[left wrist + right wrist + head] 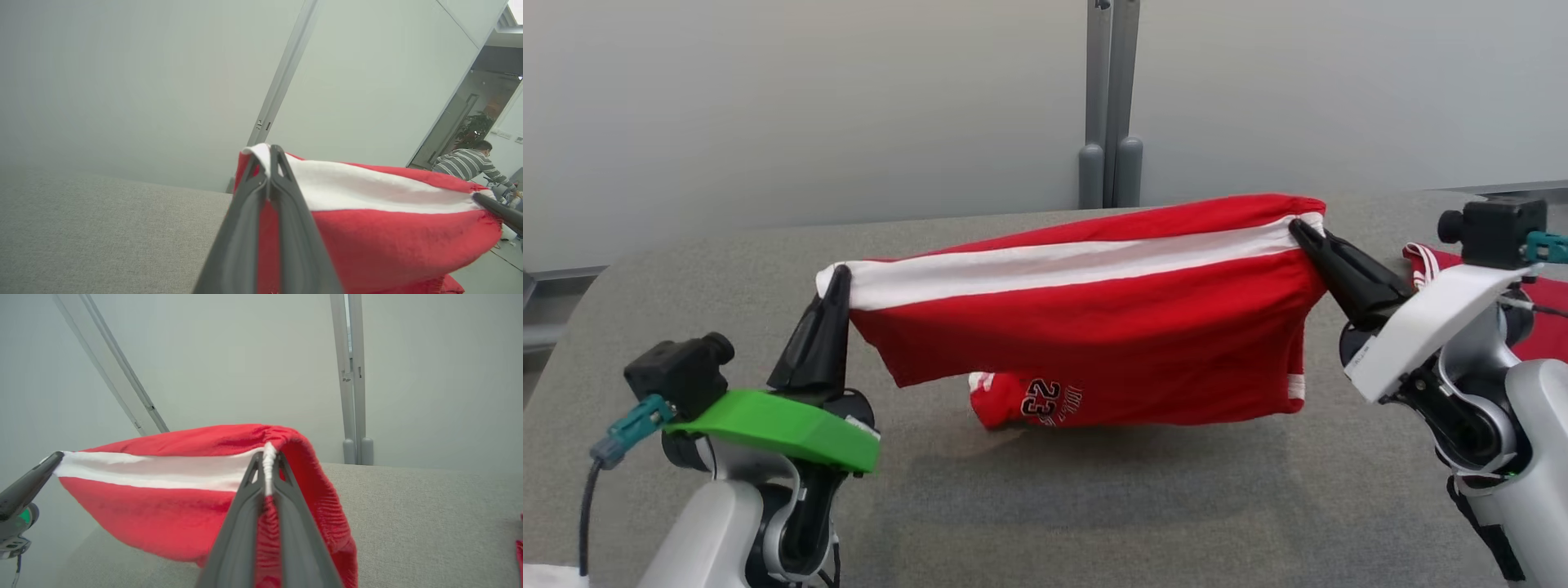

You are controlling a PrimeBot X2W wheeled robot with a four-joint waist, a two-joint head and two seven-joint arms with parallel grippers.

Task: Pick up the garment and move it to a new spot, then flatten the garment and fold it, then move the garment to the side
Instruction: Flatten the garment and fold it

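My left gripper (pixel 837 282) and right gripper (pixel 1298 233) each pinch an end of the garment (pixel 1094 343) — lifted (one leg hanging low); flattening, folding, moving aside remain.

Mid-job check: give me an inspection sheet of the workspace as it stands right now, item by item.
Surface: grey fabric-covered table, with a shadow under the lifted cloth.
Job's things: red garment with a white stripe, stretched in the air between both arms. Its lowest fold, printed 23, hangs at the table; contact unclear.
Clutter: second red cloth lying at the table's right side.
End effectors: left end effector shut on the garment's left end; right end effector shut on its right end.
Cables: dark cable with a teal plug at the left wrist, apart from the garment.
Surroundings: pale wall and grey post; person in a striped top beyond a doorway.
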